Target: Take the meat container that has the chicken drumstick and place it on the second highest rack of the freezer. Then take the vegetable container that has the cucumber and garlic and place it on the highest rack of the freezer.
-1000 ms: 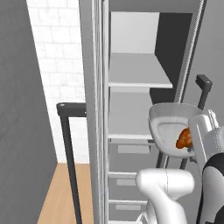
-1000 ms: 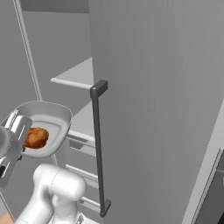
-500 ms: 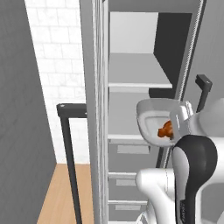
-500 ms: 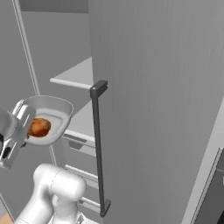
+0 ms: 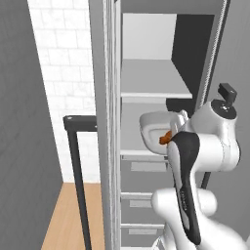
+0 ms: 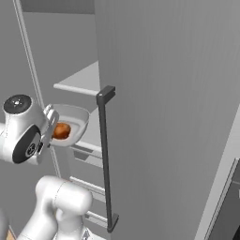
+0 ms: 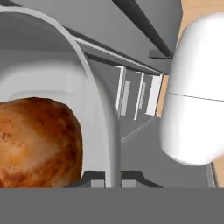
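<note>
- Gripping the rim of the shallow light-grey rounded-square dish (image 7: 94, 105): the two-finger gripper (image 7: 113, 178) is clamped on the dish's edge, one dark fingertip (image 7: 94, 178) each side of the rim at 6 o'clock in the hand view.
- Small glossy orange-brown roasted drumstick (image 6: 61, 130) sits inside the dish, close to the gripped edge; it fills the 8 o'clock area of the hand view.
- Dish is held up in the air at the open front of the tall narrow grey cabinet (image 5: 110, 58), partly hidden by the white arm in the left base view.
- Uppermost flat white shelf (image 5: 152, 88) is at 12 o'clock from the dish; a lower white shelf (image 5: 132, 146) sits about level with it.
- Long dark bar handle (image 6: 107, 159) on the grey door stands just beside the dish, at its 3 o'clock in the right base view.
</note>
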